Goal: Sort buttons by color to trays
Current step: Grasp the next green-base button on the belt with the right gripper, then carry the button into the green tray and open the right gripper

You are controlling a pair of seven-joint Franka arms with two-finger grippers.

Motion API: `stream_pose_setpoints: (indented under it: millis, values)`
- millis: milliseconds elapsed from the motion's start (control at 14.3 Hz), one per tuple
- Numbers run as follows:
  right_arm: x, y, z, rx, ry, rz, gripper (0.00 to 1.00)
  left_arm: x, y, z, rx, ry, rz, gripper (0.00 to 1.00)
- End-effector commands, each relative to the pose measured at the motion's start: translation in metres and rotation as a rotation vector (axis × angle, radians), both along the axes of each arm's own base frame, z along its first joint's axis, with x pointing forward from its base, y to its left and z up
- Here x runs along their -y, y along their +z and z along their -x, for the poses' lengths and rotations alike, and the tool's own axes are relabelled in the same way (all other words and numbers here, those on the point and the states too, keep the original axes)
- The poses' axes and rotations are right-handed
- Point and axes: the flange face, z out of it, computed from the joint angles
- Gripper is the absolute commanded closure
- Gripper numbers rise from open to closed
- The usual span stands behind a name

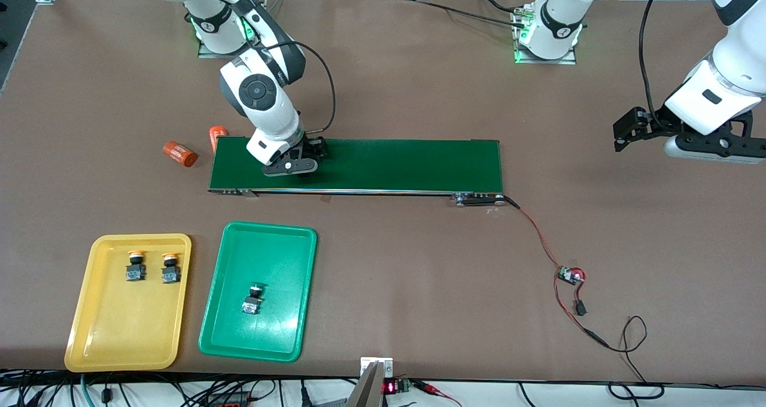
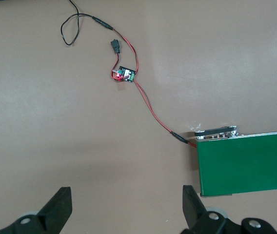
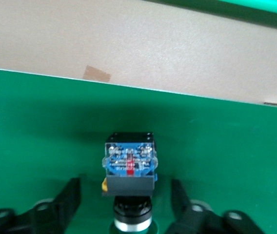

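Right gripper (image 3: 128, 204) | jaws apart astride button (image 3: 128, 163) | on belt (image 1: 389, 164)

The front view looks down from high across the table (image 1: 419, 84), facing the two robot bases along the top of the frame, and takes in the whole tabletop. The left wrist view looks straight down from well above the table, its own open fingers (image 2: 60, 207) at the bottom edge; it shows the end of the conveyor belt (image 2: 246, 163) at lower right and the red wire with its small circuit board (image 2: 125, 74) at upper centre. The front view shares these, with the belt (image 1: 389, 164) at centre and the board (image 1: 570, 275) at lower right. The right wrist view sits very close over the belt (image 3: 41, 126), a button (image 3: 128, 163) between its fingers (image 3: 68, 197).
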Motion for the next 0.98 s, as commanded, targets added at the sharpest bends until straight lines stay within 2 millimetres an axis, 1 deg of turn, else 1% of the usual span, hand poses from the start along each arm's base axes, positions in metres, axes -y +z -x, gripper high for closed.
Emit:
stream_pose_setpoints:
  millis: [0, 210, 280, 350, 420, 630, 699, 769, 839, 909]
  values:
    - [0.006, -0.004, -0.003, 0.013, 0.023, 0.008, 0.54, 0.0, 0.002, 0.006, 0.007, -0.009, -0.01, 0.0]
    - [0.012, -0.002, -0.007, 0.016, 0.013, 0.013, 0.86, -0.002, 0.002, 0.005, 0.007, -0.006, -0.009, 0.0]
    - [0.014, 0.006, -0.013, 0.031, 0.01, 0.011, 0.92, -0.002, 0.002, 0.005, 0.008, -0.006, -0.009, 0.0]
    - [0.02, 0.019, -0.025, 0.061, -0.002, 0.004, 0.92, -0.002, 0.002, 0.005, 0.008, -0.006, -0.009, 0.0]
    - [0.022, 0.038, -0.037, 0.081, -0.015, 0.001, 0.94, -0.001, 0.002, 0.005, 0.007, -0.007, -0.009, 0.0]
    - [0.023, 0.102, -0.085, 0.134, -0.028, -0.01, 0.94, 0.002, 0.002, 0.006, 0.007, -0.012, -0.009, 0.0]
    - [0.024, 0.116, -0.103, 0.165, -0.02, -0.028, 0.94, 0.002, 0.002, 0.006, 0.007, -0.012, -0.009, 0.0]
    - [0.031, 0.118, -0.124, 0.183, -0.02, -0.038, 0.94, 0.001, 0.002, 0.005, 0.007, -0.009, -0.009, 0.0]
    - [0.038, 0.115, -0.147, 0.197, -0.012, -0.047, 0.94, 0.0, 0.002, 0.005, 0.007, -0.007, -0.009, 0.0]
    - [0.048, 0.105, -0.166, 0.204, -0.015, -0.049, 0.94, -0.001, 0.002, 0.005, 0.007, -0.007, -0.009, 0.0]
